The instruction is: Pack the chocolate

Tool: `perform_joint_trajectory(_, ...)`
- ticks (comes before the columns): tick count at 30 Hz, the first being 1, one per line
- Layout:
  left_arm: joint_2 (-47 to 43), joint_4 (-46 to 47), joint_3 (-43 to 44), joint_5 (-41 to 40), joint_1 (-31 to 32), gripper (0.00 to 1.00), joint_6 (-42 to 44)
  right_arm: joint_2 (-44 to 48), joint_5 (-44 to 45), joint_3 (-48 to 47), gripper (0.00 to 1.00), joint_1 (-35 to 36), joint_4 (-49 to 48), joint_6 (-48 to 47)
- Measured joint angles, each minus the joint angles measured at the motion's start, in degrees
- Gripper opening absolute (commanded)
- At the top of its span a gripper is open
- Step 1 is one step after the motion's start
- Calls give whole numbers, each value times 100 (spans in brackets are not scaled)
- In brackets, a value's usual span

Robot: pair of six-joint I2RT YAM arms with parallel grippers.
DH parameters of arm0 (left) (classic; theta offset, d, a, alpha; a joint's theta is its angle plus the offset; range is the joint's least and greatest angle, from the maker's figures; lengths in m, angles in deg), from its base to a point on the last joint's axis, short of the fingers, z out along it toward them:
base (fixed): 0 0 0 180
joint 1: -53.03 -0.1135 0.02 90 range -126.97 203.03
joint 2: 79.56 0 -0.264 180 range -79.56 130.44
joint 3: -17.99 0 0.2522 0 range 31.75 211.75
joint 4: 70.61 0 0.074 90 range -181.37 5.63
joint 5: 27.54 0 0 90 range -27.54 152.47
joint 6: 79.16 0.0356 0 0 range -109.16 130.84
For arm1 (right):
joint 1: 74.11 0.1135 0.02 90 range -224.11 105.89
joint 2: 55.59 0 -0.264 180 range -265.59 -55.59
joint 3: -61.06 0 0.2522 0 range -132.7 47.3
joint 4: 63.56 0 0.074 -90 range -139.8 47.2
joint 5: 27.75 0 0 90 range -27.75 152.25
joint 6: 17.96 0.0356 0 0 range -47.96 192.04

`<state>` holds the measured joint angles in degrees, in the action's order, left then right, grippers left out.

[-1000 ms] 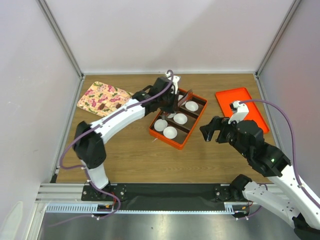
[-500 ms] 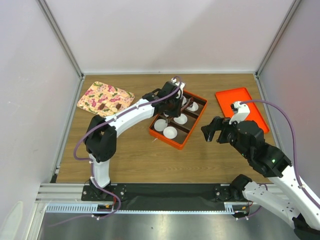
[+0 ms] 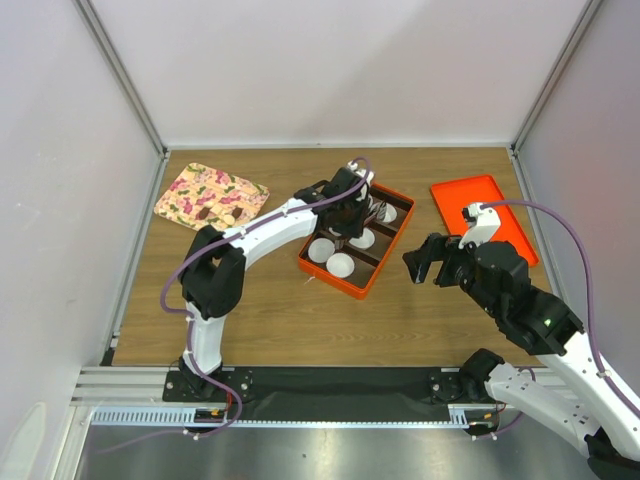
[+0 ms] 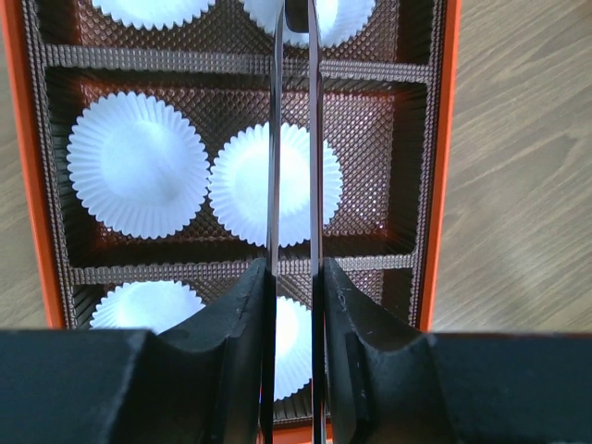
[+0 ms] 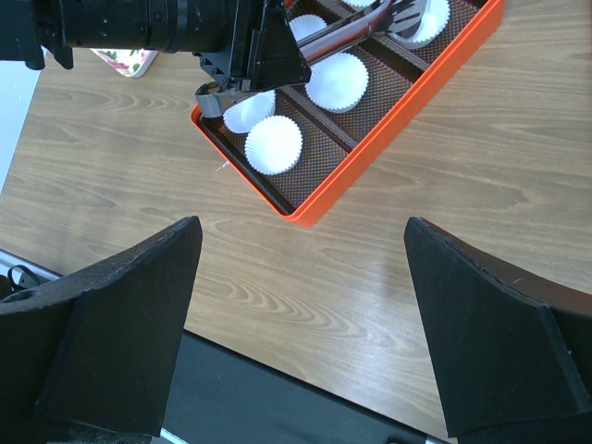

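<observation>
The chocolate shows as small dark pieces (image 3: 205, 212) on a floral tray (image 3: 210, 196) at the far left. The orange divided box (image 3: 372, 280) sits mid-table with several white paper cups (image 4: 139, 165) in it. My left gripper (image 3: 345, 205) hangs over the box and is shut on metal tongs (image 4: 314, 139). The tong tips reach the far-right cup (image 5: 425, 18). A dark bit sits between the tips, but I cannot tell what it is. My right gripper (image 3: 425, 262) is open and empty, right of the box.
An orange lid (image 3: 483, 218) lies at the far right. Grey walls close in the table on three sides. Bare wood shows below my right gripper (image 5: 301, 222), with the black front rail beyond it.
My left arm has come down over the box, carrying the tongs toward its far-right cup. The right arm has hardly moved.
</observation>
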<state>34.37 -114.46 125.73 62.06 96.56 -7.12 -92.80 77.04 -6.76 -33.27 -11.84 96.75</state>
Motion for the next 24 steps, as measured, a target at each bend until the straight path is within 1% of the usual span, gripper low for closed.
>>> perform_joint_trajectory(4, 0, 0, 79, -66, 20, 38, 4, -2, 0, 0, 97, -9, -4, 0)
perform_joint_trajectory(9, 0, -9, 164, -103, 33, 41, 4, -2, 0, 0, 97, -11, -4, -2)
perform_joint_trajectory(11, 0, -35, 208, -127, 39, 45, 4, -4, -2, 0, 97, -11, -7, 0)
perform_joint_trajectory(13, 0, -61, 249, -164, 50, 46, 9, -7, -2, 0, 97, -11, -7, 0)
perform_joint_trajectory(18, -4, -175, 348, -299, 79, 47, 9, -13, -9, 0, 97, -11, -11, 2)
perform_joint_trajectory(24, -184, -726, 713, -745, 96, 47, 48, -90, -70, 0, 97, -22, -15, 9)
